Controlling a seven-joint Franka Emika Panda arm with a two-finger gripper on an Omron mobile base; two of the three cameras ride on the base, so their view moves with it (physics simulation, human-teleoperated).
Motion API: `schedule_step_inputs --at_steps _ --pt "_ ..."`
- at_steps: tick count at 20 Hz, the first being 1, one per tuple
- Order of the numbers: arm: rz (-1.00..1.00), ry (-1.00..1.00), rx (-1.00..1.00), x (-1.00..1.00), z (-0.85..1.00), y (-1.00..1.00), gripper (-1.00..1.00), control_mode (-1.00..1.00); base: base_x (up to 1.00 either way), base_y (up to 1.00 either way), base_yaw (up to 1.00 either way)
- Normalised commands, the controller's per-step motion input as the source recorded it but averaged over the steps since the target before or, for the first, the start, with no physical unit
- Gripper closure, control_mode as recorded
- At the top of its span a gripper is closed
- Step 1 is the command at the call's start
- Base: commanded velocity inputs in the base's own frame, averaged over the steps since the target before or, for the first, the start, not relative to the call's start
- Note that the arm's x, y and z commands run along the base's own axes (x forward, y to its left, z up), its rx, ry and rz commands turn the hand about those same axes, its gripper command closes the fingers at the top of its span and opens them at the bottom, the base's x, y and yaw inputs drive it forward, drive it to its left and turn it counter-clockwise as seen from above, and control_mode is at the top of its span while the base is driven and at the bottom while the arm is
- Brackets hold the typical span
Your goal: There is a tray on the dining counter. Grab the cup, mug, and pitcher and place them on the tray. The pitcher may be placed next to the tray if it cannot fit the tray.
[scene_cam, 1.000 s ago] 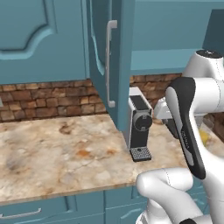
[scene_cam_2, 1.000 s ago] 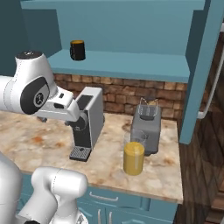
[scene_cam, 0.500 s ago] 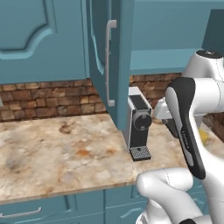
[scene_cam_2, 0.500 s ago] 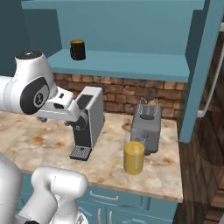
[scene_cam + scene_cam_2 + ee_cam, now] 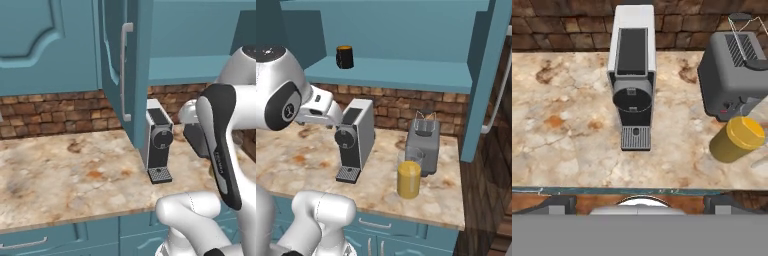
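Observation:
The pitcher (image 5: pixel 408 177), clear glass with orange-yellow liquid, stands on the kitchen counter just in front of the toaster; in the hand view the pitcher (image 5: pixel 737 139) is at the right. The black mug (image 5: pixel 344 56) with an orange interior sits on the teal shelf of the open cabinet above. My gripper (image 5: pixel 640 204) hangs high over the counter's front edge, looking down on the coffee machine, with its fingertips (image 5: pixel 562 202) wide apart and nothing between them. The tray, the cup and the dining counter are out of view.
A white and black coffee machine (image 5: pixel 353 140) stands mid-counter, left of a grey toaster (image 5: pixel 423 142). The open cabinet door (image 5: pixel 122 75) hangs over the counter beside the machine. A brick backsplash (image 5: pixel 55 107) runs behind. The marbled counter (image 5: pixel 55 175) stretches bare to the left.

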Motion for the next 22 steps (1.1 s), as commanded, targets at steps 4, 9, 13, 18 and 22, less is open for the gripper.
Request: schedule_step_inputs --at_steps 4,9,13,18,22 --pt "0.00 -0.21 0.00 0.04 0.51 0.13 -1.00 -1.00 0.00 0.00 0.00" --pt "0.00 -0.02 0.00 0.44 0.35 0.08 -1.00 -1.00 0.00 0.00 0.00" --pt "0.01 -0.12 0.00 0.34 0.27 0.00 -1.00 -1.00 0.00 0.00 0.00" --pt "0.02 -0.13 0.00 0.24 0.07 0.05 -1.00 -1.00 0.00 0.00 0.00" --pt "0.05 -0.05 0.00 0.22 0.00 0.11 -1.00 -1.00 0.00 0.00 0.00"
